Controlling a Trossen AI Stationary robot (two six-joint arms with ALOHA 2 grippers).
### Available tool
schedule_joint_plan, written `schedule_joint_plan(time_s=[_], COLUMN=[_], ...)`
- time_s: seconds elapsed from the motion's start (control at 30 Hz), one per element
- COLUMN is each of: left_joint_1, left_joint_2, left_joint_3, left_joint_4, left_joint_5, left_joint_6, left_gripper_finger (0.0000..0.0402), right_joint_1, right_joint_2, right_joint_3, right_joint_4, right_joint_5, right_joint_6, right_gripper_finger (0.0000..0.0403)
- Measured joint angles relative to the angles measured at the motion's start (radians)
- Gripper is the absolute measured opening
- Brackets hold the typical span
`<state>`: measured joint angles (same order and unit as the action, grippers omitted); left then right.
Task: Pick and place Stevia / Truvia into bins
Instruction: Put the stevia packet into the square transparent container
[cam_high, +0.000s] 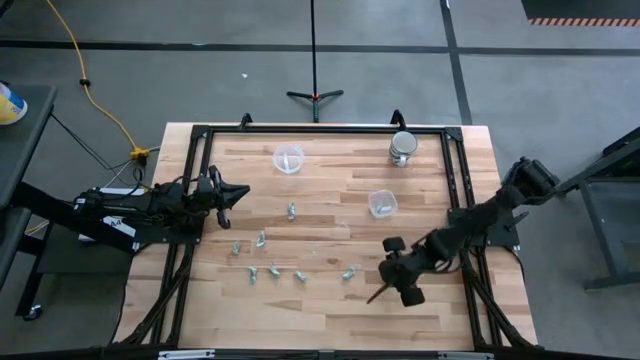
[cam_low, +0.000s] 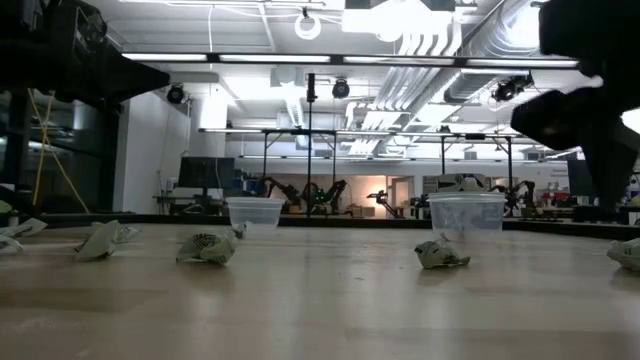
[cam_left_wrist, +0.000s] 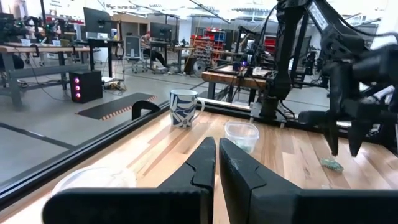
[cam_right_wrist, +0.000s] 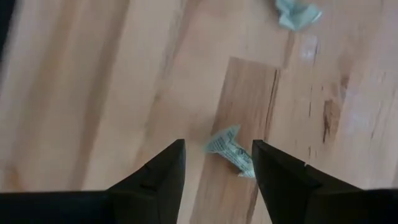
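Several crumpled pale green-and-white Stevia packets lie scattered on the near half of the wooden table. Two clear cups stand farther back, one at the far middle and one right of centre. My right gripper hovers open above the near right part of the table. In its wrist view one packet shows between the fingertips, lying flat on the wood below them. My left gripper waits shut at the table's left edge.
A white and blue mug stands near the far right corner. A black frame runs round the tabletop. Bare wood lies between the packets and the near edge. In the low view, packets sit in front of the cups.
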<state>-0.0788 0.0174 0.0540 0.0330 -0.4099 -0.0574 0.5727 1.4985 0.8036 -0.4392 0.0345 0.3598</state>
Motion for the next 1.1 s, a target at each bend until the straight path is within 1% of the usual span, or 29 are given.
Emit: schedule_joint_plan(time_s=[0.17,0.37,0.47,0.53,0.6,0.7,0.73,0.77,0.8,0.87,0.93,1.03,1.1], left_joint_1=[0.0,0.0,0.0,0.0,0.0,0.0,0.0,0.0,0.0,0.0,0.0,0.0,0.0], left_joint_2=[0.0,0.0,0.0,0.0,0.0,0.0,0.0,0.0,0.0,0.0,0.0,0.0,0.0], left_joint_3=[0.0,0.0,0.0,0.0,0.0,0.0,0.0,0.0,0.0,0.0,0.0,0.0,0.0], left_joint_4=[0.024,0.036,0.037,0.037,0.038,0.037,0.037,0.037,0.037,0.037,0.037,0.037,0.037], left_joint_5=[-0.002,-0.004,-0.004,-0.004,-0.004,-0.004,-0.004,-0.004,-0.004,-0.004,-0.004,-0.004,-0.004], left_joint_6=[0.0,0.0,0.001,0.0,0.0,0.0,0.0,0.0,0.0,0.0,0.0,0.0,0.001], left_gripper_finger=[0.0056,0.0056,0.0056,0.0056,0.0056,0.0056,0.0056,0.0056,0.0056,0.0056,0.0056,0.0056,0.0056], right_joint_1=[0.02,0.019,0.019,0.02,0.02,0.007,-0.003,-0.016,-0.03,-0.061,-0.094,-0.153,-0.204], right_joint_2=[0.082,0.164,0.175,0.172,0.167,0.155,0.149,0.139,0.126,0.09,0.051,-0.012,-0.056], right_joint_3=[0.0,0.003,0.004,0.003,0.002,0.0,-0.001,-0.002,-0.003,-0.003,-0.002,-0.002,-0.002], right_joint_4=[0.008,0.038,0.044,0.051,0.054,0.055,0.056,0.055,0.052,0.053,0.055,0.048,0.018], right_joint_5=[0.085,0.064,0.058,0.057,0.053,0.058,0.076,0.111,0.162,0.326,0.467,0.607,0.64], right_joint_6=[-0.008,-0.026,-0.021,-0.02,-0.018,0.037,0.062,0.081,0.1,0.151,0.156,0.122,0.11], right_gripper_finger=[0.0176,0.0176,0.0164,0.0144,0.0115,0.0052,0.0028,0.0015,0.001,0.002,0.0021,0.0005,0.0008])
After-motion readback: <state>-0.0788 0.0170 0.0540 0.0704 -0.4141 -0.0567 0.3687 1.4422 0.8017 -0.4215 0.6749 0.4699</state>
